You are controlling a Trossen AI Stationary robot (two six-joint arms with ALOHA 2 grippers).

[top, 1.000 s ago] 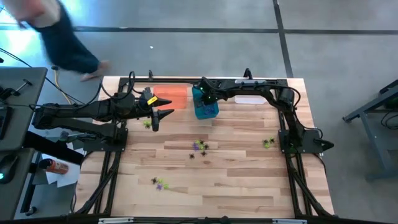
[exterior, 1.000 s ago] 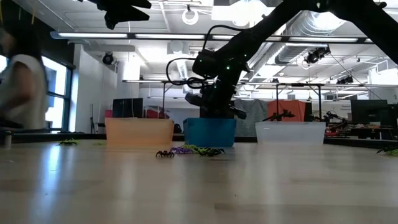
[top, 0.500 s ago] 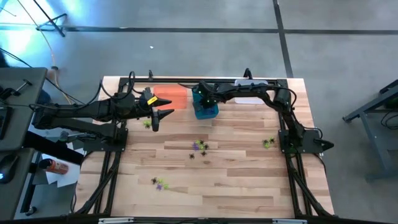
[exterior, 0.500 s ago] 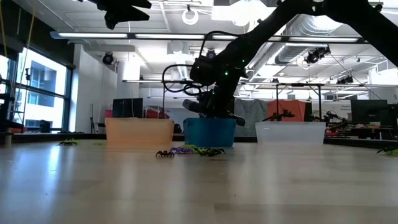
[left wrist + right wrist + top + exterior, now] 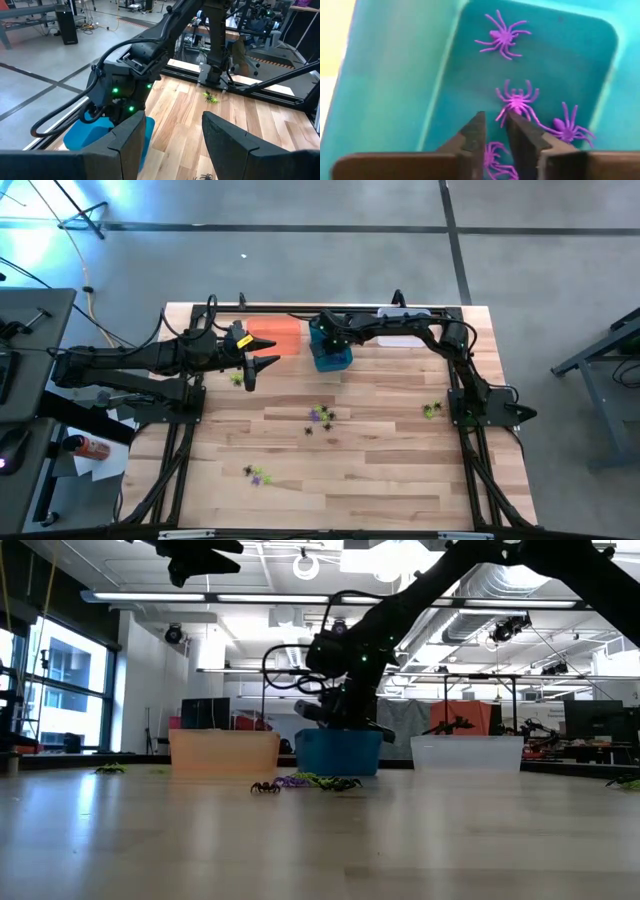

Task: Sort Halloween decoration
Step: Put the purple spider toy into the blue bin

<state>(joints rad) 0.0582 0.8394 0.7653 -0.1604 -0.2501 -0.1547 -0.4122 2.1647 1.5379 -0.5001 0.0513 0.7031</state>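
Note:
The Halloween decoration is small plastic spiders. Three purple ones [image 5: 504, 36] [image 5: 517, 101] [image 5: 567, 127] lie on the floor of the teal bin [image 5: 395, 75], and part of another [image 5: 492, 156] shows below the fingers. My right gripper [image 5: 495, 120] points down into that bin [image 5: 332, 356], its fingers slightly open and nothing between them. More spiders lie on the table: a mixed cluster [image 5: 320, 417], green ones [image 5: 432, 409] [image 5: 237, 379] and a pair [image 5: 257, 475]. My left gripper [image 5: 264, 365] hangs open above the table beside the orange bin [image 5: 278, 335].
A clear bin [image 5: 402, 338] stands right of the teal one along the far edge, the orange bin to its left. The right arm [image 5: 150, 55] fills much of the left wrist view. Bare wood lies between the spider groups.
A person beyond the table's far left corner has walked out of view.

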